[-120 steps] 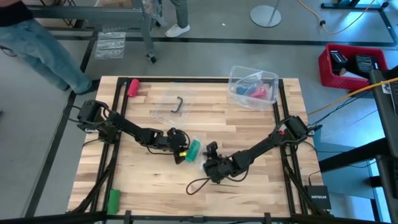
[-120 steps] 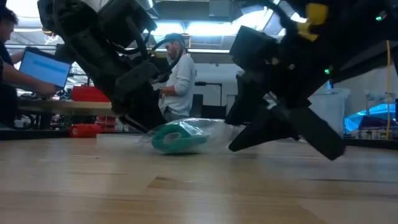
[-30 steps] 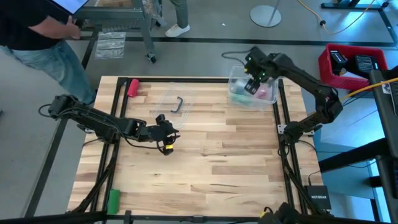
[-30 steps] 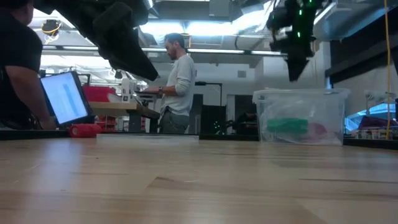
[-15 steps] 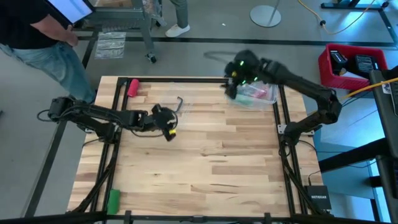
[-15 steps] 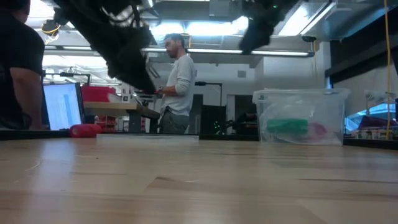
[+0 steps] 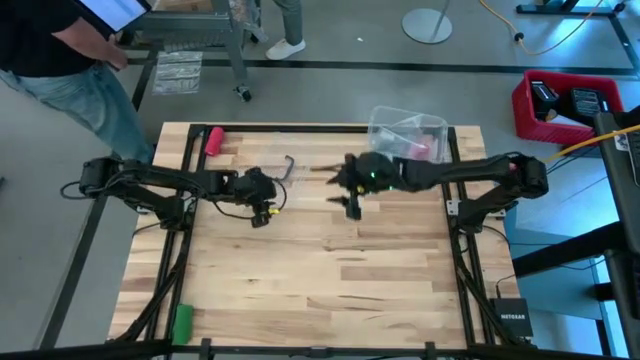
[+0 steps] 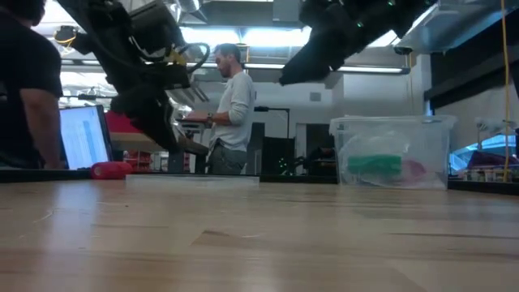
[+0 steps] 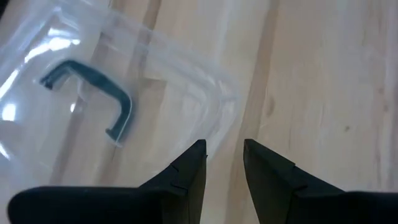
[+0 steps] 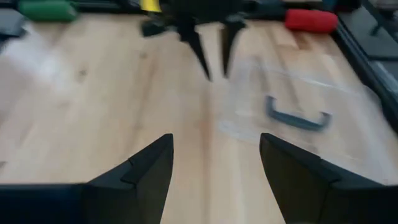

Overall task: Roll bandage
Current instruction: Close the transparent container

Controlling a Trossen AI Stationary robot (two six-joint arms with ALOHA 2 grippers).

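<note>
A pale butcher-block table [image 7: 330,280] filled the scene. I take the clear plastic bin [image 7: 378,125] at its far right corner as my landmark. Nearest the camera, well away from the bin at the opposite front corner, lay a small bright-green roll [image 7: 181,322].

My left gripper [image 7: 262,212] hung over the boards far across from the bin, its fingers [image 9: 189,168] parted by a narrow gap and holding nothing, above the edge of a clear lid [image 9: 124,93] with a dark handle [image 7: 287,168]. My right gripper [image 7: 345,188] hovered a little toward the table's middle from the bin, its fingers [image 10: 149,165] spread wide and empty, pointing toward the left gripper [image 10: 211,53] and the lid [image 10: 298,93].

The bandage [image 8: 374,165], a teal-green roll, sat inside the bin [image 8: 438,130], beside something pink [image 8: 414,170]. A pink-red roll [image 7: 213,139] rested at the far corner opposite the bin.

Beyond the table, a person in a dark shirt [image 8: 28,89] stood by a lit laptop [image 8: 81,136], and another person in a light top [image 8: 235,105] worked at a bench. A red crate [image 7: 560,100] sat on the grey floor beyond the bin.
</note>
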